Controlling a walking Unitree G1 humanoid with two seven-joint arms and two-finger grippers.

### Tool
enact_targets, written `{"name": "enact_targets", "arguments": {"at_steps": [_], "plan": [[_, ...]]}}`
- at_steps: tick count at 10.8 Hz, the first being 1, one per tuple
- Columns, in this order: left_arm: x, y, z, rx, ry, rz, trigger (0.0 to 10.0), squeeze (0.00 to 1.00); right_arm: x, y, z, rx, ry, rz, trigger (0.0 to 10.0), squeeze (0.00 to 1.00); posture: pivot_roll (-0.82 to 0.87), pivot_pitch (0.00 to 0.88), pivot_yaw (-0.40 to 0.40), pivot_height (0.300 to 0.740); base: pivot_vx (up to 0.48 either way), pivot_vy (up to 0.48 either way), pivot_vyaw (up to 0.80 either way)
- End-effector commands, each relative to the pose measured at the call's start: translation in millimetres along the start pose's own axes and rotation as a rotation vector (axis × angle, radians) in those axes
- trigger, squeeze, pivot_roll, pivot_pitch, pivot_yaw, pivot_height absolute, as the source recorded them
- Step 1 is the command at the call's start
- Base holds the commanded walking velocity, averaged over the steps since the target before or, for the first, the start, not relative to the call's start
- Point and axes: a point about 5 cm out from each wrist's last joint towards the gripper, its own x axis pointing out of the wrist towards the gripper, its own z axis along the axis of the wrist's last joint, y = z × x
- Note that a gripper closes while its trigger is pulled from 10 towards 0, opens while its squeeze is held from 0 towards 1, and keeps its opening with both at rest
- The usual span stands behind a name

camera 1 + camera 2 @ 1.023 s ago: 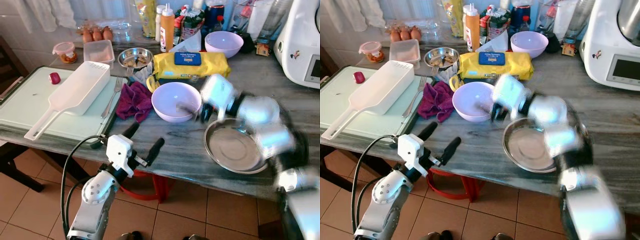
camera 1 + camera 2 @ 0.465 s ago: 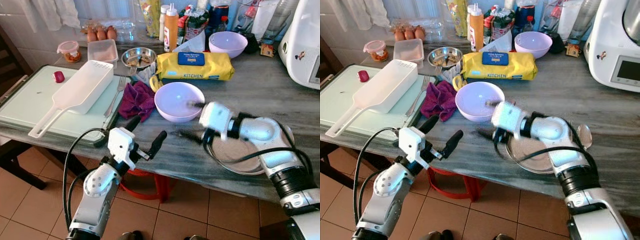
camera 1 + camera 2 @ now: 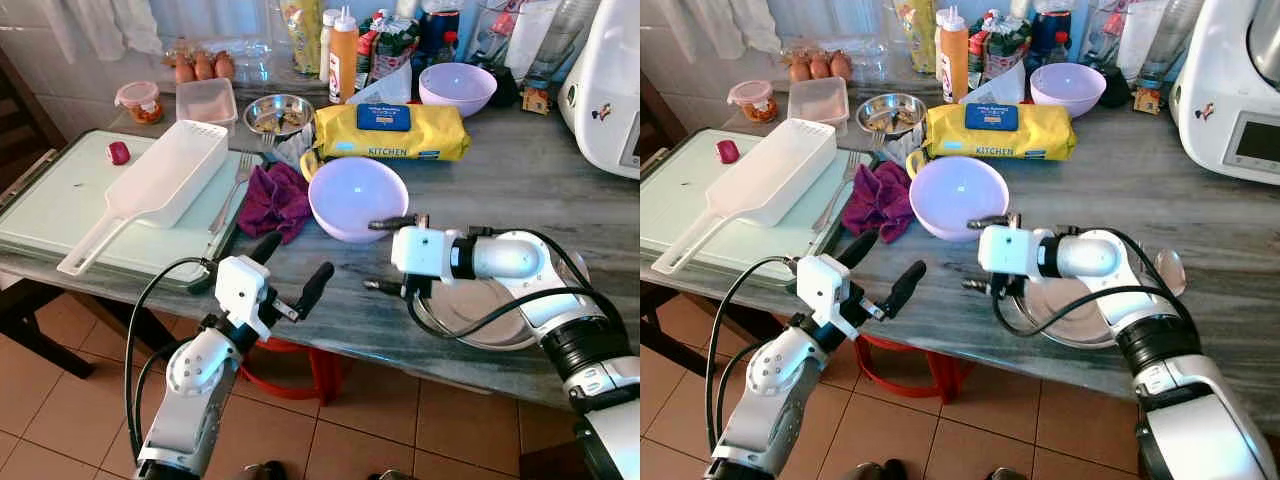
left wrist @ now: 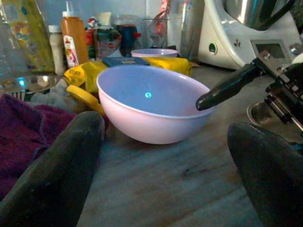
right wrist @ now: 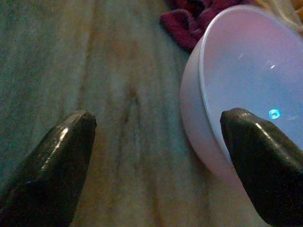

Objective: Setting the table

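Observation:
A lavender bowl [image 3: 356,196] stands empty in the middle of the grey counter, seen close up in the left wrist view [image 4: 151,104]. My right gripper [image 3: 385,255] is open just to the right of it, one finger by the bowl's rim, the other over the counter; the bowl's wall [image 5: 199,123] lies beside one fingertip. A steel plate [image 3: 485,315] sits under the right forearm. Over the front part of the counter my left gripper [image 3: 292,266] hangs open, pointing at the bowl, holding nothing.
A purple cloth [image 3: 272,200], a fork [image 3: 232,185] and a white long-handled strainer [image 3: 150,190] on a pale green tray [image 3: 50,215] lie left of the bowl. Behind are a yellow packet [image 3: 390,132], a second lavender bowl [image 3: 456,85], bottles and a white appliance [image 3: 610,80].
My right gripper has drawn back from over the bowl toward the counter's front and now stands beside the bowl. The left arm has barely moved.

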Motion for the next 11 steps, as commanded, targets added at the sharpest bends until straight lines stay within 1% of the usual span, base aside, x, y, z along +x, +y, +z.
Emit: {"name": "enact_targets", "arguments": {"at_steps": [1, 3, 4, 6, 7, 8, 11], "plan": [[-1.3, 0.0, 2, 0.012, 0.003, 0.003, 10.0, 0.00, 1.2, -4.1, 2, -0.042, 0.009, 0.011, 10.0, 0.00, -0.11, 0.164, 0.045, 0.740, 0.000, 0.000, 0.00], [-1.2, -0.5, 2, 0.012, 0.007, 0.000, 10.0, 0.00, 1.0, -6.8, -4, -0.104, 0.055, 0.010, 10.0, 0.00, -0.11, 0.163, 0.048, 0.740, 0.000, 0.000, 0.00], [-1.0, -0.7, 2, 0.012, 0.007, -0.002, 10.0, 0.00, 1.2, -8.8, -3, -0.125, 0.058, -0.002, 10.0, 0.00, -0.11, 0.163, 0.050, 0.740, 0.000, 0.000, 0.00], [-0.5, -0.8, 2, 0.011, 0.009, -0.002, 10.0, 0.00, 3.7, -12.5, -4, -0.148, 0.071, -0.021, 10.0, 0.00, -0.11, 0.160, 0.049, 0.740, 0.000, 0.000, 0.00], [-0.6, -1.0, 2, 0.011, 0.010, -0.002, 10.0, 0.00, 4.5, -12.1, -5, -0.152, 0.075, -0.022, 2.2, 0.00, -0.11, 0.161, 0.049, 0.740, 0.000, 0.000, 0.00], [-0.7, -1.5, 1, 0.010, 0.013, -0.001, 10.0, 0.00, 5.0, -12.0, -6, -0.152, 0.078, -0.023, 0.0, 0.00, -0.11, 0.161, 0.046, 0.740, 0.000, 0.000, 0.00], [-1.1, -2.8, 1, 0.006, 0.013, 0.001, 10.0, 0.00, 4.9, -15.8, -8, -0.169, 0.092, -0.046, 0.0, 0.00, -0.11, 0.162, 0.043, 0.740, 0.000, 0.000, 0.00]]}}
